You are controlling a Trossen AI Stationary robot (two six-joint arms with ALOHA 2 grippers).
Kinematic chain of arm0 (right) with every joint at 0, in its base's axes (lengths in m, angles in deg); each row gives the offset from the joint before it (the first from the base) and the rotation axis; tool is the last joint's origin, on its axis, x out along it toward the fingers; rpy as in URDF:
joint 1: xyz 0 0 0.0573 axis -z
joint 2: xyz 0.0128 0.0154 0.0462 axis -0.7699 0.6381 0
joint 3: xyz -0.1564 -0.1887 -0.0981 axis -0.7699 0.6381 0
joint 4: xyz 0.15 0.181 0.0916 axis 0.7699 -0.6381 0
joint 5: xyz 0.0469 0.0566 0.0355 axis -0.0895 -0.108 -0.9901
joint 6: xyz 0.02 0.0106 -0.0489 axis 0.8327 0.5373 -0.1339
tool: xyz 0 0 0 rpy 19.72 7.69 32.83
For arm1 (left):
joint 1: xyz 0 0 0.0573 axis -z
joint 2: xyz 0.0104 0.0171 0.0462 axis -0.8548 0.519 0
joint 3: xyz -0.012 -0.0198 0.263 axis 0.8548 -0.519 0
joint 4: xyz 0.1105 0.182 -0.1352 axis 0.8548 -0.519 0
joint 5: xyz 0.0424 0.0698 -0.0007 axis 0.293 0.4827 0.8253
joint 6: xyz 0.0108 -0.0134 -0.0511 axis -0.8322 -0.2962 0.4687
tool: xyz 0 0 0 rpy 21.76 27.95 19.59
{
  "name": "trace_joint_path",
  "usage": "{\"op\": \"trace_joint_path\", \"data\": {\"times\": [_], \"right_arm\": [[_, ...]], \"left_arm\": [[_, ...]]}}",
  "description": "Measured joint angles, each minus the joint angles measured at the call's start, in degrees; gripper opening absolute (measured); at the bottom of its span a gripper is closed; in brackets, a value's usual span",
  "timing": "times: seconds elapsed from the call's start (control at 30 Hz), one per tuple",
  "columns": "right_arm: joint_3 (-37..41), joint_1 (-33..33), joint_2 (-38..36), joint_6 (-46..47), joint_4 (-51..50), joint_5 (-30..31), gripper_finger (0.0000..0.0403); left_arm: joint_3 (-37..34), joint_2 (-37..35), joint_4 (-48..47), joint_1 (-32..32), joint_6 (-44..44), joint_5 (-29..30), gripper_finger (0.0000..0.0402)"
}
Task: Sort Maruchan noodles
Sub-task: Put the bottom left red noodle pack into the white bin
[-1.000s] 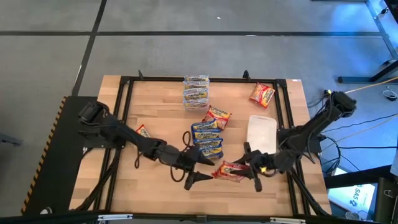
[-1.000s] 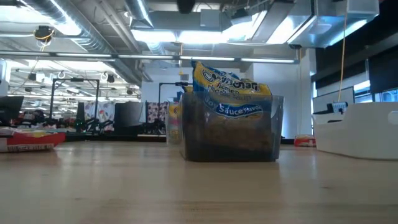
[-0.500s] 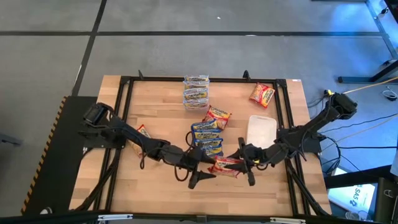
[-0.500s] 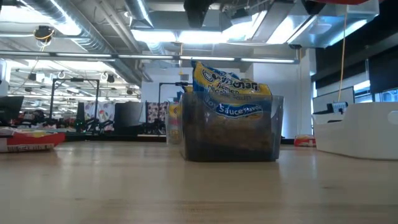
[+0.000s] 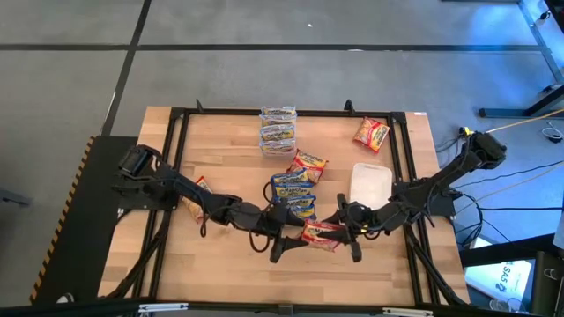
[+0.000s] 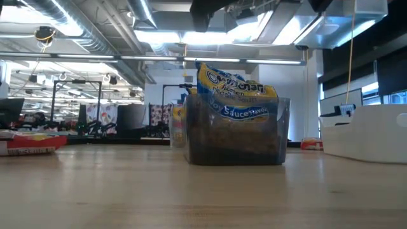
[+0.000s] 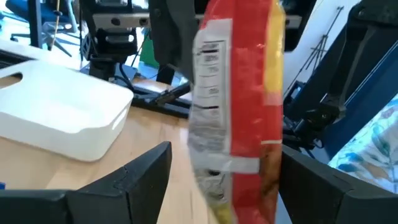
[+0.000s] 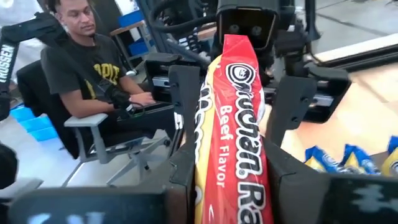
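Observation:
My right gripper (image 5: 345, 231) is shut on a red Beef Flavor noodle packet (image 5: 321, 233) near the table's near middle. My left gripper (image 5: 287, 241) is open, and its fingers stand on either side of that packet's (image 7: 239, 106) free end. The right wrist view shows the packet (image 8: 231, 137) on edge between my own fingers, with the left gripper beyond it. Blue packets (image 5: 293, 195) lie piled at mid-table, with an orange-brown one (image 5: 308, 165) beside them. Another red packet (image 5: 372, 134) lies at the far right. My right gripper pinches the red packet between its two fingers at the end nearest the table's right (image 8: 227, 186). It comes level from the right, along the packet. The packet is lifted clear and stands on edge, reaching toward the left gripper. My left gripper: I cannot tell whether its fingers (image 7: 134, 177) touch the packet.
A clear tub (image 5: 278, 129) holding blue packets (image 6: 235, 95) stands at the far middle. A white tray (image 5: 372, 187) sits right of centre, close to the right arm. One packet (image 5: 201, 187) lies under the left arm. A person sits beyond the table's left side (image 8: 93, 68).
My right gripper has carried the red packet a little toward the left and far side. My left gripper has edged right, so its open fingers now straddle the packet's free end.

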Motion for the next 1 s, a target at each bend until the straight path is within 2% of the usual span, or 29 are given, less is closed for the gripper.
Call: {"op": "trace_joint_path", "data": {"times": [0.1,0.3,0.57,0.7,0.83,1.0], "right_arm": [[0.0,2.0,0.64,-0.09,0.86,-0.17,0.0087],[-0.02,5.03,2.93,-1.68,7.54,-5.15,0.0087],[-0.02,5.27,2.95,-4.53,9.07,-5.97,0.009],[-0.02,5.29,2.86,-4.32,7.99,-5.44,0.0109],[-0.87,5.31,-1.23,-4.54,-4.36,-6.5,0.0165],[-13.56,5.31,-5.9,0.29,-35.19,-6.48,0.0249]], "left_arm": [[0.0,0.0,0.33,-0.02,0.02,-0.19,0.0264],[0.0,0.0,0.09,0.02,0.09,-0.42,0.0249],[0.0,0.0,-0.66,-0.9,0.02,-1.31,0.0148],[0.0,0.0,-1.7,-1.16,-0.32,-1.75,0.0111],[0.0,0.0,-5.27,-1.16,-0.33,-2.34,0.0109],[0.0,0.0,-8.27,-0.94,-0.22,-2.51,0.0112]]}}
